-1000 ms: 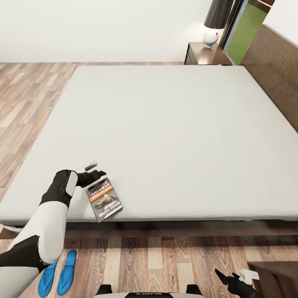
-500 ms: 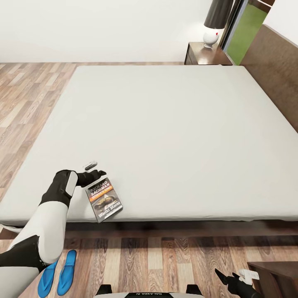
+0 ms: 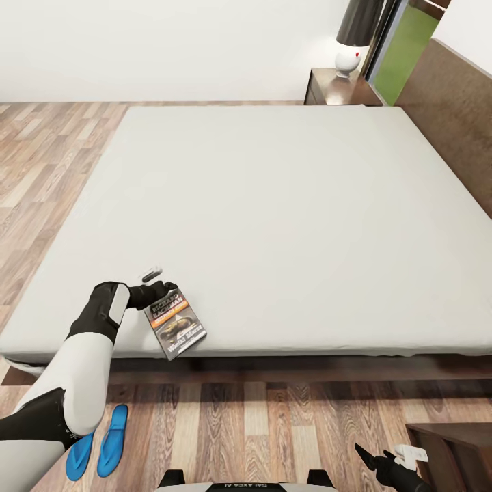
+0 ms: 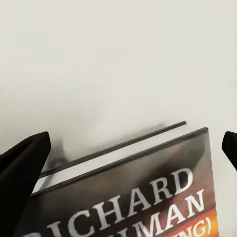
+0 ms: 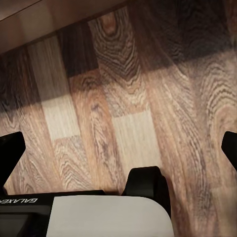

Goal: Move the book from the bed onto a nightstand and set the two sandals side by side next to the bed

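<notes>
Grey bed [image 3: 287,205]: left pincer [image 3: 156,285] open at book [image 3: 178,324] edge.

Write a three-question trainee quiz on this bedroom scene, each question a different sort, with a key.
1. True or false: the book lies on the floor.
2. Multiple choice: the two sandals are (A) on the mattress, (B) on the floor beside the bed, (C) on the nightstand.
3. Fill in: the gripper at the book's edge is the ___ gripper.

Key: 1 false, it lies on the mattress near the edge. 2 B. 3 left; the wrist view shows its fingers apart either side of the book.
</notes>
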Motion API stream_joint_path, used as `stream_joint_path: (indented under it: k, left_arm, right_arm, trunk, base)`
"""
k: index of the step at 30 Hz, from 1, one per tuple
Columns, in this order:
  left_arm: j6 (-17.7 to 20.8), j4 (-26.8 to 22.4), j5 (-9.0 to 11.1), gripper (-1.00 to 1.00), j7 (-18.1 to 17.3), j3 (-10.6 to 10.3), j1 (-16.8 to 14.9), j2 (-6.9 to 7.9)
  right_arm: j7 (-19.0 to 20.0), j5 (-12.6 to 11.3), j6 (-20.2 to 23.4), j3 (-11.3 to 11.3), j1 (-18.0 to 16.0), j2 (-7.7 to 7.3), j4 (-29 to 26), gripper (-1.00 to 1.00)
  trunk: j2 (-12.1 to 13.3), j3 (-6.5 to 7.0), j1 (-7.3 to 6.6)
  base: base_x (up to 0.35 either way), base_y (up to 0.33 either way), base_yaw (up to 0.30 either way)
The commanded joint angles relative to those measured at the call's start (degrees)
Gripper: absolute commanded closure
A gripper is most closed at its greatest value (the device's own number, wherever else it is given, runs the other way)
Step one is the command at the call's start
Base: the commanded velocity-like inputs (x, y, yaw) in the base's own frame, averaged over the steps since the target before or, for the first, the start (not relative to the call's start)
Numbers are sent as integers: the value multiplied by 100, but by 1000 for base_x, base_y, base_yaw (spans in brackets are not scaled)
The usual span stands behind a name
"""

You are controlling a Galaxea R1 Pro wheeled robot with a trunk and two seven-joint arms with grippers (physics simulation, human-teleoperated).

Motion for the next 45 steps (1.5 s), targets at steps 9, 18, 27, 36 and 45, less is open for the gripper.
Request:
stream_joint_path:
  k: [9,18,27,36,45]
  left_arm:
    - [48,3,-16,-100,25,12,0,-1]
    - [46,3,-11,-100,26,11,0,-1]
    - [46,0,-25,-100,32,12,0,-69]
    - [46,2,-28,-100,30,11,0,-71]
    - [46,0,-24,-100,30,17,0,-71]
  right_arm:
    - [30,2,-29,-30,-10,-2,26,-100]
    - [32,2,-28,-30,-10,-2,26,-100]
    - [32,2,-29,-30,-10,-2,26,-100]
    - [32,2,-27,-30,-10,-2,26,-100]
    - [32,2,-26,-30,-10,-2,26,-100]
  trunk:
    - [-2,-4,0]
    - [-2,-4,0]
    - [-2,-4,0]
    - [-2,-4,0]
    - [-2,-4,0]
  base:
    - [-1,0,0]
    - [-32,0,0]
    - [-42,0,0]
    - [0,0,0]
    - [-64,0,0]
